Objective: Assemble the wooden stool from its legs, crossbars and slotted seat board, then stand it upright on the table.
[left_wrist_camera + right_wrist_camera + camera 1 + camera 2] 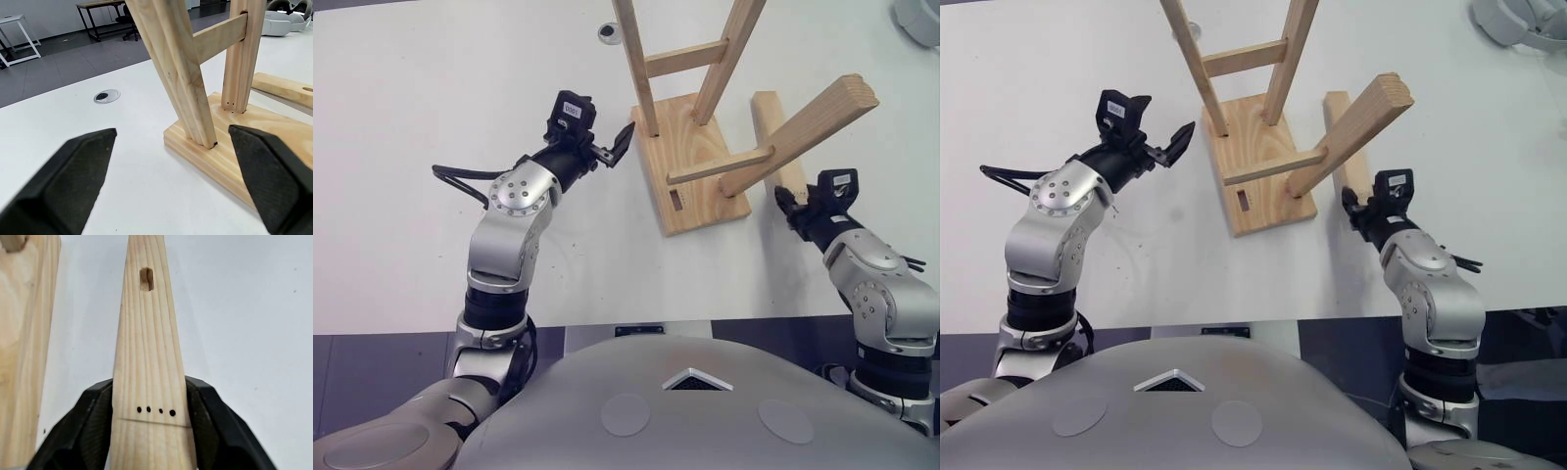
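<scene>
White table (pixel 431 117), loose leg (pixel 149 347) clamped in right tool (pixel 151 423)

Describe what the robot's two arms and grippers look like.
The left arm and right arm are rounded silver-grey shells with black joint rings; a ring of small screws marks the left one, and a black cable loop trails beside it. The left gripper and right gripper are black, with tapered fingers and a small white label each.

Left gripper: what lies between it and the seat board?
Nothing but bare table: in the left wrist view, white surface runs from the open left gripper up to the seat board.
</scene>
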Tool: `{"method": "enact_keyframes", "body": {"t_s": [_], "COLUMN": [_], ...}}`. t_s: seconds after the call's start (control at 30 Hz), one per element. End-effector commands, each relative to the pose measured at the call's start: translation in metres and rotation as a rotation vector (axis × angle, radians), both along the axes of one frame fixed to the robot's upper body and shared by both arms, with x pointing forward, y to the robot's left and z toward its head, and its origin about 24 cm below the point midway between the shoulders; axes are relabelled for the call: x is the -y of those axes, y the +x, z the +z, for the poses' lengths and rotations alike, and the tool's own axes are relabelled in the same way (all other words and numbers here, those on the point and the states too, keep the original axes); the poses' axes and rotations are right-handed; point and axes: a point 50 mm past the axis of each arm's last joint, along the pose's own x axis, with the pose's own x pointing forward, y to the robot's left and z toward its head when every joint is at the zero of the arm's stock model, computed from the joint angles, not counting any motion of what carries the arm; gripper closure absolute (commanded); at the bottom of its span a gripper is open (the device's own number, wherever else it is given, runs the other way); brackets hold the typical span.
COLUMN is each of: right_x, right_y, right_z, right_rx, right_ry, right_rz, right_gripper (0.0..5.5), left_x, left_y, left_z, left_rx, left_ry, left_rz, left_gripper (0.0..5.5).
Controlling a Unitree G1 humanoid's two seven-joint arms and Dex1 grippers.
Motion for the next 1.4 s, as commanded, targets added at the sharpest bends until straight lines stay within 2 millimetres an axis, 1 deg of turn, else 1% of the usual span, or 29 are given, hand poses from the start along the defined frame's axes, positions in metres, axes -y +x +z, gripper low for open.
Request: {"method": "enact_keyframes", "body": {"t_s": [0.03,0.1,0.13,0.17,0.2,0.23,0.33,0.4,0.53,0.6,0.73,0.77,0.8,0.9,0.97,1.03,1.07,1.13,1.2,1.27,1.33,1.4], "right_x": [0.012,0.018,0.022,0.024,0.026,0.027,0.02,0.018,0.022,0.02,0.019,0.018,0.017,0.012,0.006,0.006,0.007,0.012,0.015,0.012,0.005,0.005], "right_y": [0.02,0.026,0.027,0.026,0.025,0.022,0.008,-0.004,-0.028,-0.039,-0.06,-0.062,-0.061,-0.046,-0.039,-0.028,-0.021,-0.007,-0.001,-0.001,-0.006,-0.01], "right_z": [0.04,0.061,0.068,0.069,0.066,0.059,0.03,0.017,-0.006,-0.022,-0.051,-0.054,-0.054,-0.039,-0.034,-0.029,-0.025,-0.018,-0.016,-0.019,-0.027,-0.029], "right_rx": [0.262,0.374,0.404,0.388,0.358,0.316,0.175,0.099,-0.021,-0.083,-0.153,-0.155,-0.135,-0.001,0.047,0.07,0.082,0.077,0.046,-0.009,-0.093,-0.14], "right_ry": [0.014,0.03,0.04,0.04,0.038,0.036,0.037,0.047,0.026,0.006,-0.033,-0.034,-0.036,-0.075,-0.076,-0.073,-0.067,-0.084,-0.103,-0.094,-0.065,-0.052], "right_rz": [-0.026,-0.006,0.0,0.02,0.032,0.041,0.085,0.108,0.106,0.124,0.154,0.157,0.152,0.208,0.241,0.23,0.217,0.186,0.17,0.172,0.191,0.192], "right_gripper": [3.41,3.41,3.41,3.41,3.41,3.41,3.41,3.41,3.41,3.42,3.42,3.03,2.84,2.44,2.08,1.89,1.89,1.89,1.89,1.89,1.89,1.89], "left_x": [-0.012,-0.029,-0.04,-0.051,-0.057,-0.059,-0.045,-0.04,-0.038,-0.035,-0.03,-0.029,-0.028,-0.024,-0.021,-0.019,-0.018,-0.016,-0.014,-0.013,-0.012,-0.011], "left_y": [0.009,0.009,0.009,0.01,0.01,0.011,0.006,0.003,0.0,-0.002,-0.001,0.0,0.001,0.001,0.0,0.0,0.0,0.001,0.002,0.003,0.003,0.003], "left_z": [0.018,0.031,0.036,0.04,0.042,0.043,0.038,0.036,0.032,0.03,0.027,0.027,0.026,0.025,0.023,0.022,0.021,0.021,0.021,0.021,0.02,0.021], "left_rx": [0.064,0.09,0.099,0.101,0.101,0.097,0.072,0.058,0.041,0.033,0.026,0.025,0.024,0.021,0.017,0.016,0.017,0.021,0.026,0.031,0.036,0.04], "left_ry": [-0.066,-0.115,-0.142,-0.167,-0.181,-0.185,-0.189,-0.192,-0.182,-0.18,-0.174,-0.174,-0.173,-0.171,-0.168,-0.167,-0.166,-0.162,-0.159,-0.158,-0.157,-0.157], "left_rz": [0.021,0.035,0.047,0.069,0.082,0.085,0.026,0.006,0.004,-0.006,-0.025,-0.029,-0.035,-0.049,-0.059,-0.065,-0.068,-0.073,-0.077,-0.08,-0.081,-0.08], "left_gripper": [1.29,1.29,1.29,1.29,1.29,1.29,1.29,1.29,1.29,1.29,1.29,1.29,1.29,1.29,1.29,1.29,1.29,1.29,1.29,1.29,1.29,1.29]}}
